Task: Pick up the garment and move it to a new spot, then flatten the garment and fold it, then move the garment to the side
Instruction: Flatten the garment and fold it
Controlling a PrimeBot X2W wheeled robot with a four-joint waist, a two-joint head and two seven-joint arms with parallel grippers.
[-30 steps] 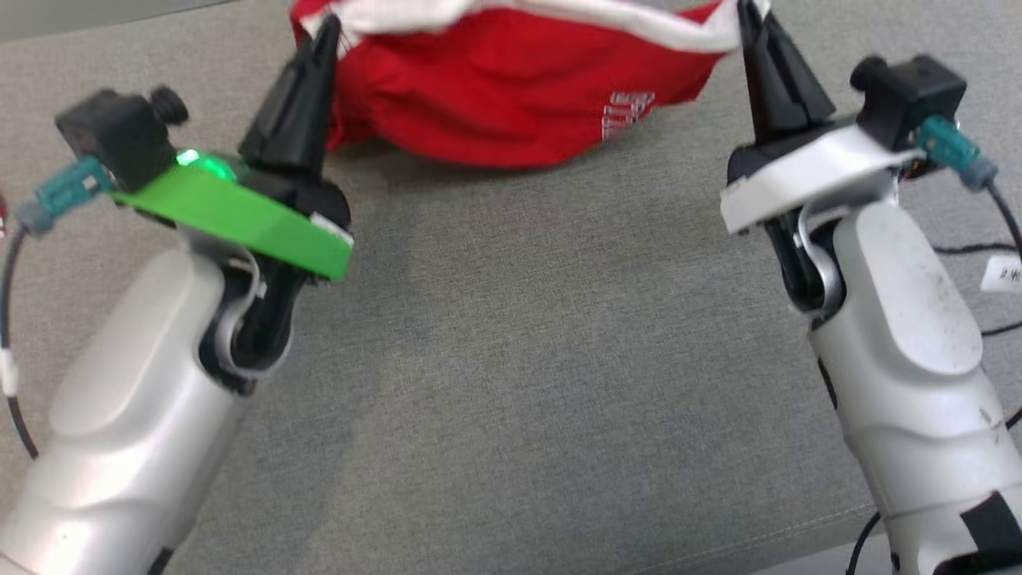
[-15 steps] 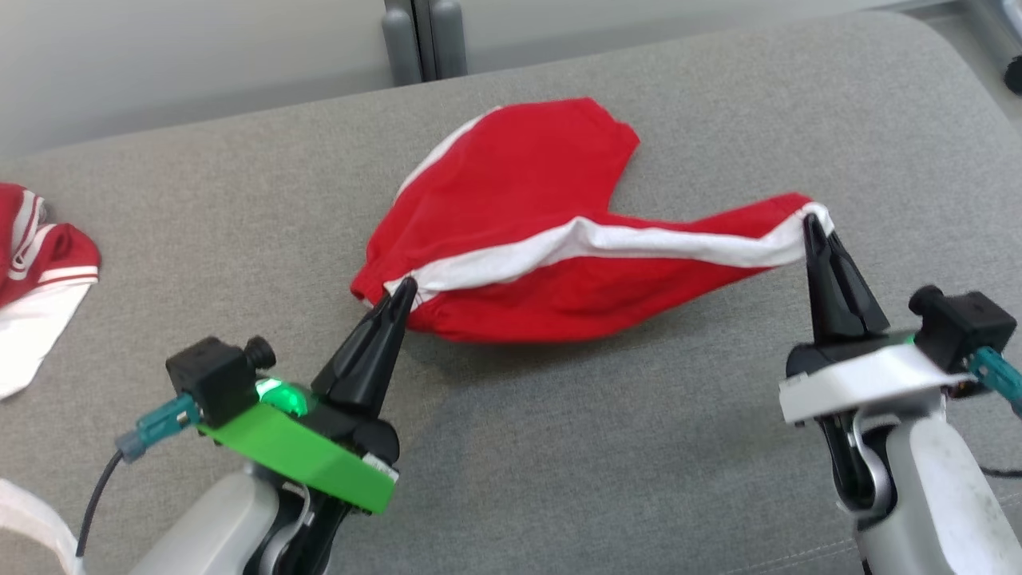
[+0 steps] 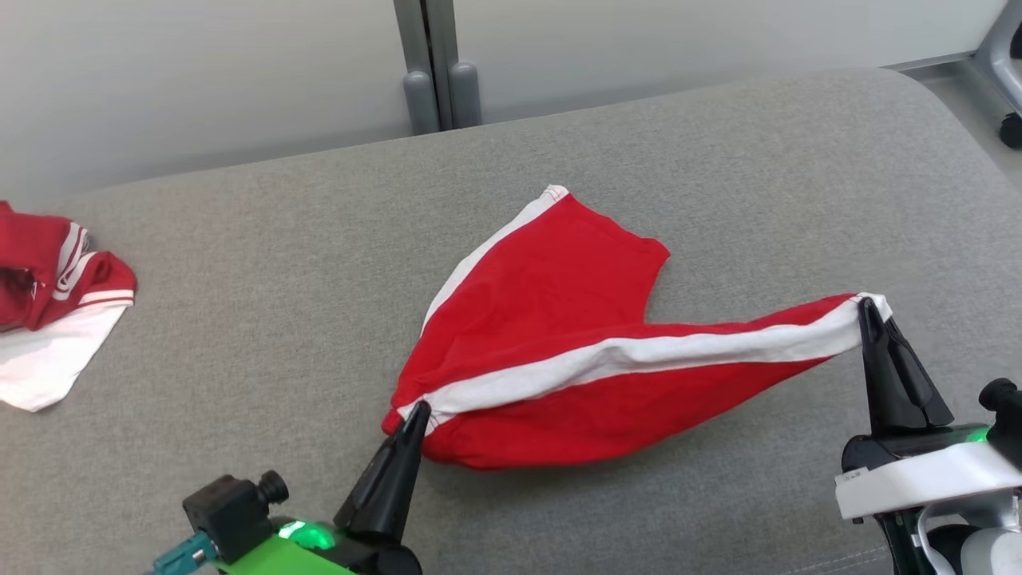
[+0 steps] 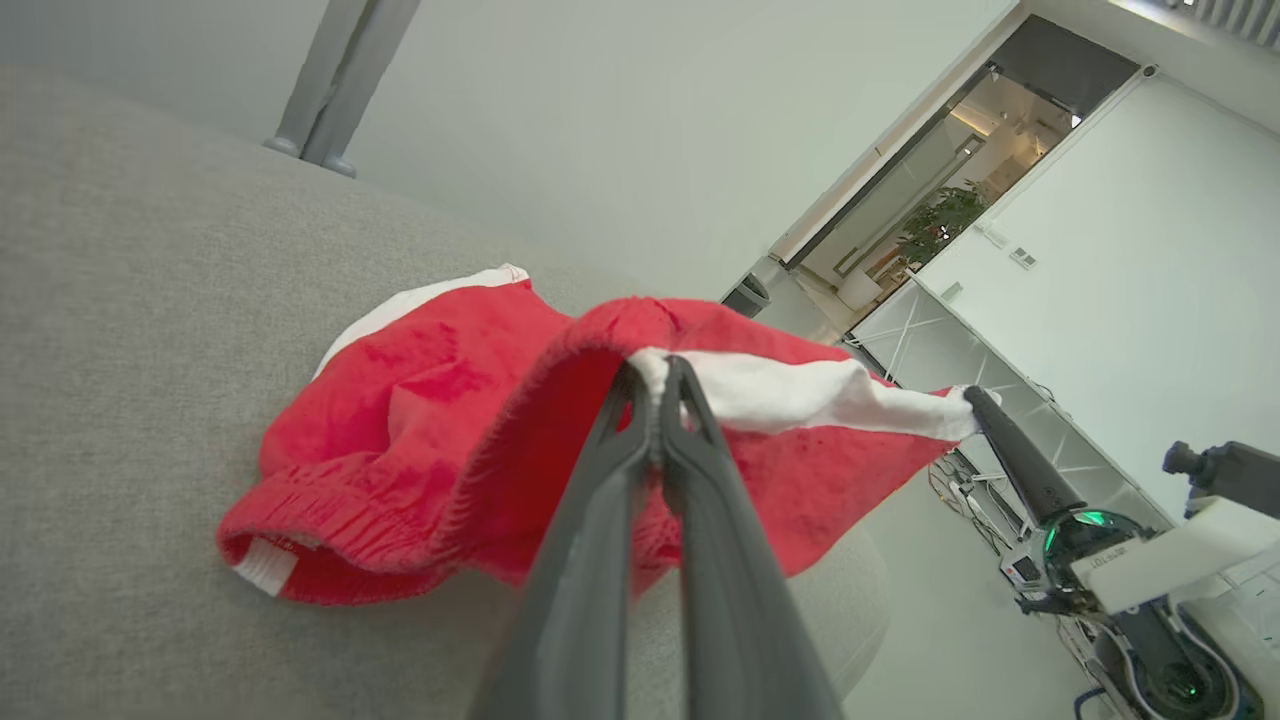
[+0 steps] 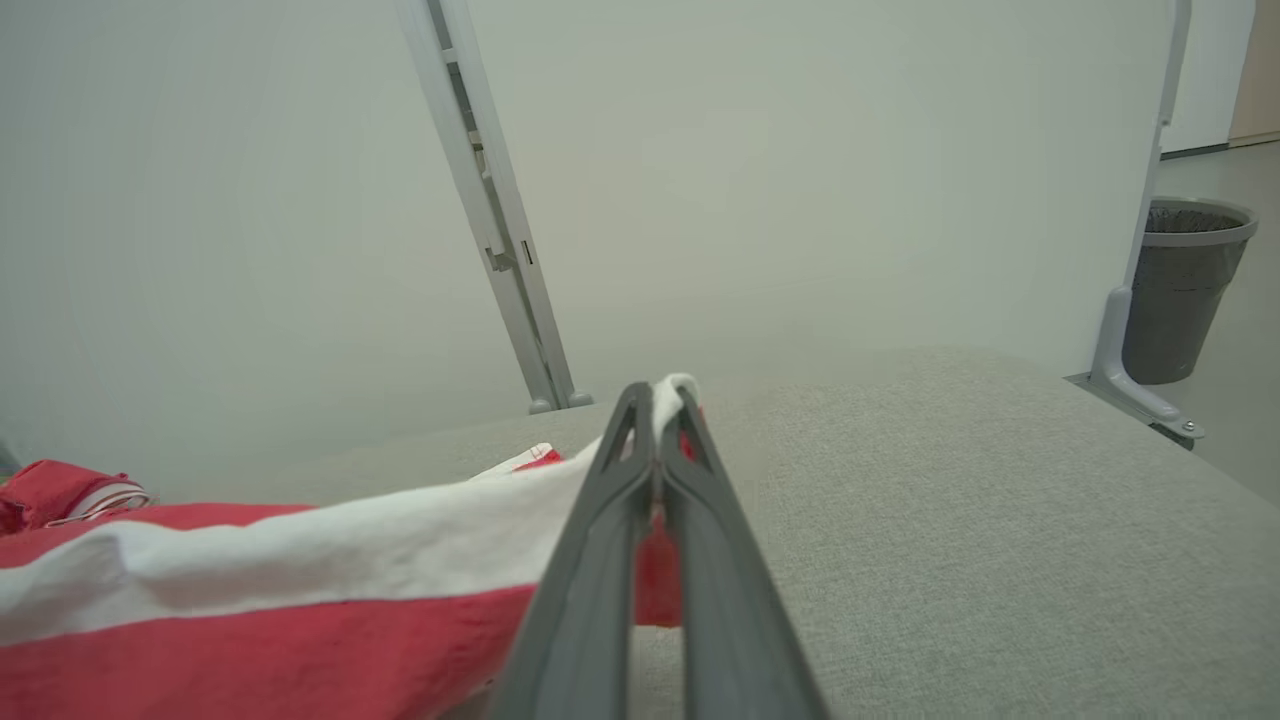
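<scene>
The garment [image 3: 559,335] is a pair of red shorts with a white side stripe, stretched across the grey cushion [image 3: 279,263]. My left gripper [image 3: 417,411] is shut on its lower left end at the waistband, also seen in the left wrist view as the left gripper [image 4: 655,375] pinching red and white cloth [image 4: 430,430]. My right gripper [image 3: 869,307] is shut on the right end of the white stripe, lifting it slightly. The right wrist view shows the right gripper [image 5: 655,400] closed on the stripe [image 5: 300,560]. The far leg lies flat on the cushion.
Another red and white garment [image 3: 48,311] lies crumpled at the cushion's left edge. A pale wall with a grey post [image 3: 431,72] stands behind the cushion. A grey waste bin [image 5: 1185,290] sits on the floor to the right. The cushion's right edge curves down.
The head camera has tilted up, so the whole picture shifted. The garment, hanging slack between both grippers before, is now pulled out longer along its white stripe, at about the same height over the cushion.
</scene>
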